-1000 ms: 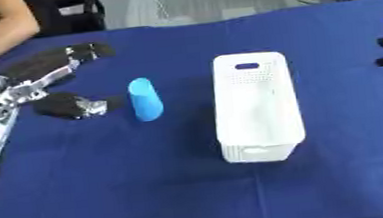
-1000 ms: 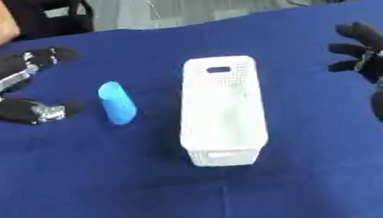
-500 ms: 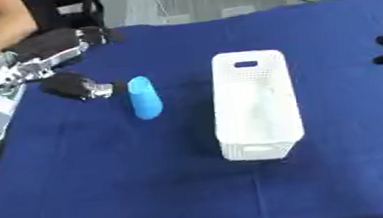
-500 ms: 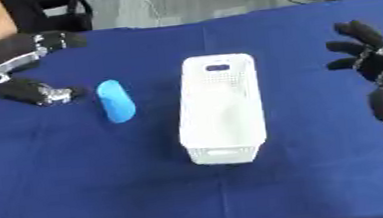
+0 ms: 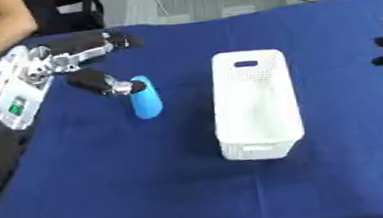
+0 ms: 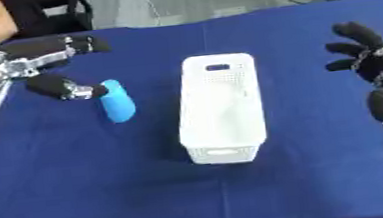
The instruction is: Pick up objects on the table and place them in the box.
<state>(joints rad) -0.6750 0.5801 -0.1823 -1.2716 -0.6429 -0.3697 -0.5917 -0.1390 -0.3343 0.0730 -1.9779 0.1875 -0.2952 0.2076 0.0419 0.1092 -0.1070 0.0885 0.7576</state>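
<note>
Left hand: my left hand [image 5: 76, 62] comes in from the left side, the silver-and-black forearm lying along the left edge. The fingers are stretched out toward the right and spread apart from the thumb, holding nothing. The thumb [image 5: 100, 82] points right, and its tip is at the top of the blue object; I cannot tell whether it touches.

Right hand: my right hand [image 6: 364, 56] is at the right edge, well apart from everything else, raised with its black fingers splayed and pointing left and up. It holds nothing. Below it the forearm runs down toward the lower right corner.

Object to pick: a light-blue, rounded cylinder of plastic [image 5: 144, 97] stands upright on the blue cloth, left of the box and clear of it, its long axis vertical.

Box: a white rectangular plastic basket with perforated walls and a handle slot at its far end [image 5: 256, 102] stands upright near the middle, long side running away from me. I see nothing inside it.

Surface: a table covered in dark blue cloth [image 5: 194, 191].
</note>
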